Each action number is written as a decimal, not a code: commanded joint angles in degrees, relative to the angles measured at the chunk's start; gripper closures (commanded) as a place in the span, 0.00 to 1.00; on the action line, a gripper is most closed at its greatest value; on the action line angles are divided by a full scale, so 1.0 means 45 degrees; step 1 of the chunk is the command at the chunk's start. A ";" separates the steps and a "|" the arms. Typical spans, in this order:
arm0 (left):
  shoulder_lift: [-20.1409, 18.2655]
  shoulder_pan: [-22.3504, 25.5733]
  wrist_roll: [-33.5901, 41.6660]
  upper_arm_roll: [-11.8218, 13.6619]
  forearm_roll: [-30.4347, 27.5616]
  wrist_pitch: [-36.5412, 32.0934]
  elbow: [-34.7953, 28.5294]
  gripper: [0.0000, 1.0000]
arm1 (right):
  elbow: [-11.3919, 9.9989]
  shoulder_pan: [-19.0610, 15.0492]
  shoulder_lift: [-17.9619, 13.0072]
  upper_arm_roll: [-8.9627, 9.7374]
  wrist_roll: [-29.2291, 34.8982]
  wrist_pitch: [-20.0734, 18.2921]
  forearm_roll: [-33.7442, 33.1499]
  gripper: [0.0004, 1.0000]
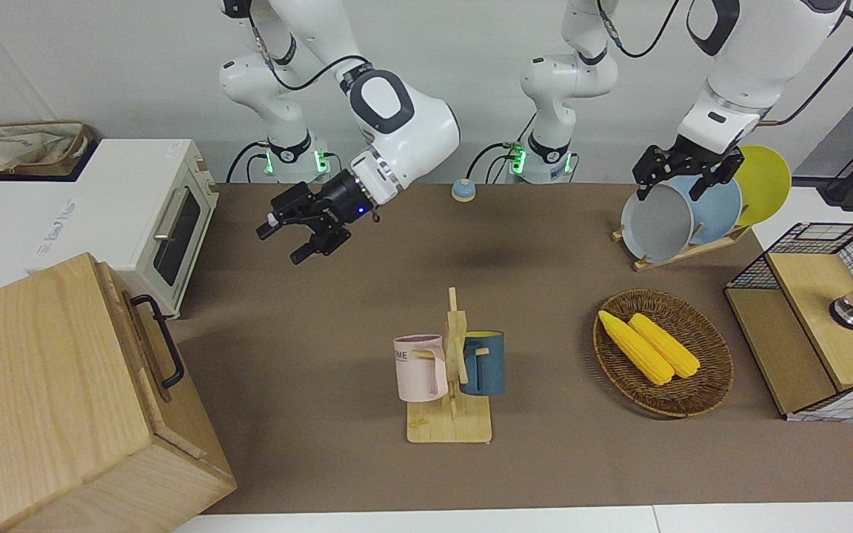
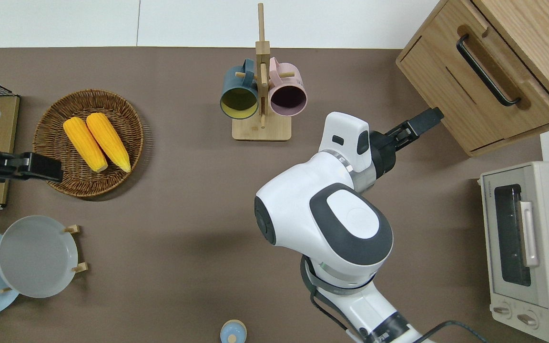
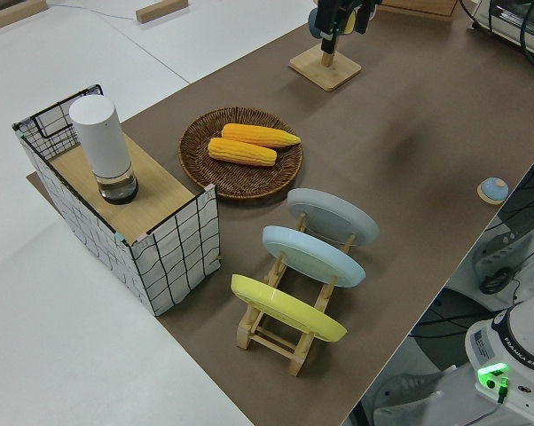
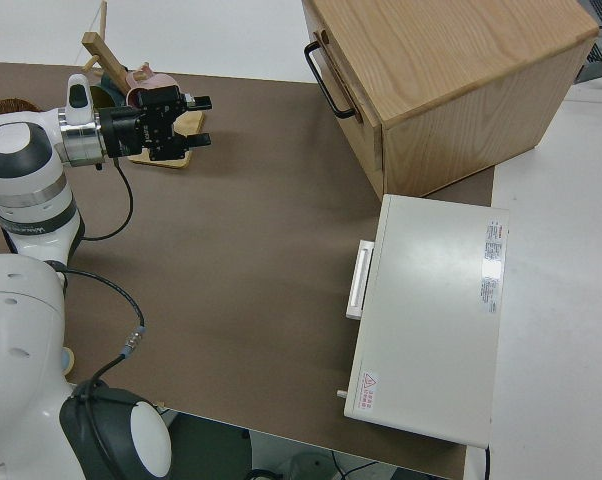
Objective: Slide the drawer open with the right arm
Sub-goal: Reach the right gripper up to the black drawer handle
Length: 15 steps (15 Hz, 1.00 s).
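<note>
From the front, the right gripper [image 1: 295, 235] hangs over bare tabletop with its fingers spread and holding nothing — the drawer [image 1: 151, 348] in the pale wood cabinet [image 1: 41, 385], at the right arm's end of the table, looks fully shut, so the pull is not yet begun. The left arm is parked; its fingers are apart.

From overhead, the gripper sits just short of the cabinet's lower corner, and the black bar handle [image 2: 486, 71] is untouched.

In the right side view, open brown surface lies between the gripper and the handle — the toaster oven [image 4: 431, 320] stands beside the cabinet, leaving room for approach.
</note>
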 commanded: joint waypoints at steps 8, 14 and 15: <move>0.0145 0.0068 0.0124 -0.0090 0.0219 -0.0250 0.0331 0.01 | -0.1628 -0.1814 0.0561 -0.0175 0.1502 0.2372 -0.5073 0.02; 0.0145 0.0068 0.0124 -0.0090 0.0219 -0.0250 0.0312 0.01 | -0.1550 -0.2692 0.0953 -0.0195 0.2011 0.2995 -0.6367 0.02; 0.0145 0.0068 0.0124 -0.0090 0.0219 -0.0250 0.0331 0.01 | -0.1530 -0.2887 0.1051 -0.0195 0.2109 0.3036 -0.6659 0.02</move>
